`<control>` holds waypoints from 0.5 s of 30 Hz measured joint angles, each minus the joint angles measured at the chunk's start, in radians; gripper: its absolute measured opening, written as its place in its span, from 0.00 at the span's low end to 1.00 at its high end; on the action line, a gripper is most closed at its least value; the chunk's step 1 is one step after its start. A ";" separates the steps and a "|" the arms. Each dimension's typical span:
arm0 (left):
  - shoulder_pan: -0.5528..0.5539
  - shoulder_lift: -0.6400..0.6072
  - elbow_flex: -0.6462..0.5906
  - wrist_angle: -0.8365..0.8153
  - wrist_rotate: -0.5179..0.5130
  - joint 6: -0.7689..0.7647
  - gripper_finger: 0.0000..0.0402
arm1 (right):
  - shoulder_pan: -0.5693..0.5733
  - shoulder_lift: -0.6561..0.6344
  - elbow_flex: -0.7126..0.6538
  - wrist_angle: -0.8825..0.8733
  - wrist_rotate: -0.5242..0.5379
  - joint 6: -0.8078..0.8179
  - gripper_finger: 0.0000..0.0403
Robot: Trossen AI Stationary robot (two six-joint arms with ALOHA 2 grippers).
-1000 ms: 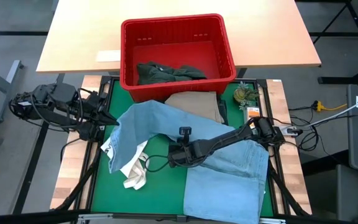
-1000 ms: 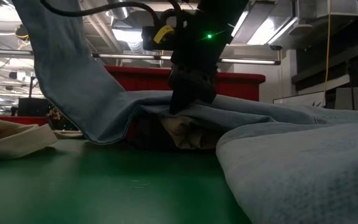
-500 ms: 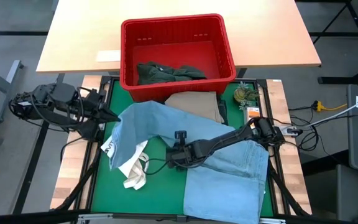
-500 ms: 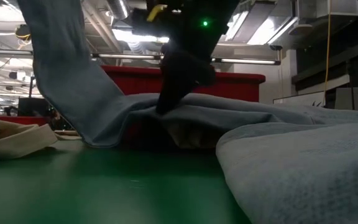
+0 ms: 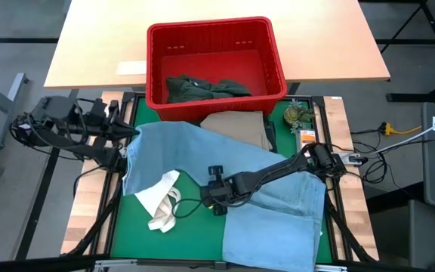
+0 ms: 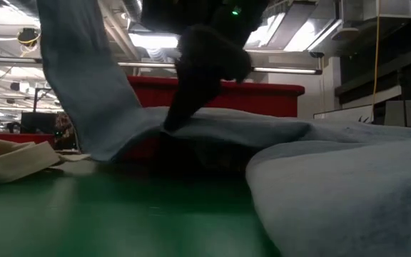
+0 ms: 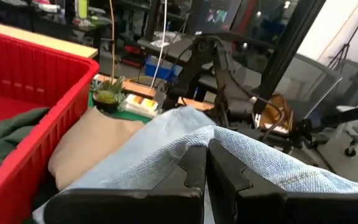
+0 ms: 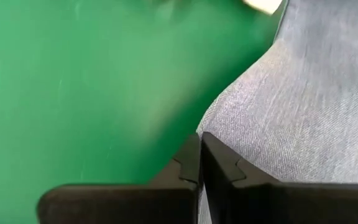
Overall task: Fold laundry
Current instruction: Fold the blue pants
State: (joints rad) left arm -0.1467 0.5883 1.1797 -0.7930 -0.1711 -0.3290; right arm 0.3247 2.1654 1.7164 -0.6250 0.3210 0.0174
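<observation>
A light blue garment (image 5: 278, 211) lies spread across the green mat (image 5: 191, 242), its left end raised. My left gripper (image 5: 132, 136), at the mat's left edge, is shut on that raised end. My right gripper (image 5: 216, 200), mid-table, is shut on the garment's near edge. A beige piece (image 5: 236, 123) lies partly under the blue cloth by the red basket (image 5: 210, 26), which holds a dark green-grey piece (image 5: 206, 87). A white tote bag (image 5: 159, 200) lies on the mat at the near left. My left gripper pinches the garment's left end (image 7: 191, 134) between its two shut fingers, coming nearly level from the table's left. That end is lifted clear, and the cloth slopes down from it onto the table. My right gripper pinches the garment's near edge (image 8: 229, 124) between its fingers, slanting down from the table's right. In the low view its tips (image 6: 170, 127) hold the edge just above the mat; one layer or several, I cannot tell.
The red basket stands at the mat's far edge, against a wooden table (image 5: 104, 53). A small green plant-like object (image 5: 299, 115) and an orange item (image 5: 308, 136) sit at the far right. Bare green mat shows at the near left.
My left gripper has drawn toward the table's left and far side with the garment's end, pulling the cloth off the tote bag and stretching it flatter between the two grippers. My right gripper has tipped, its fingertips swinging leftward, still shut on the edge.
</observation>
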 joint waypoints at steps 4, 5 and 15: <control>0.000 -0.009 0.000 0.004 0.000 0.003 0.00 | -0.022 0.000 0.000 0.080 0.003 -0.003 0.05; 0.000 -0.010 0.000 0.004 0.000 0.008 0.00 | -0.027 0.000 0.000 0.105 0.006 -0.006 0.06; 0.000 -0.009 0.000 0.001 0.000 0.029 0.00 | -0.072 0.000 0.000 0.171 -0.051 -0.052 0.30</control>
State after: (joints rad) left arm -0.1465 0.5793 1.1801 -0.7921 -0.1711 -0.3004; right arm 0.2522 2.1654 1.7164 -0.4544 0.2698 -0.0349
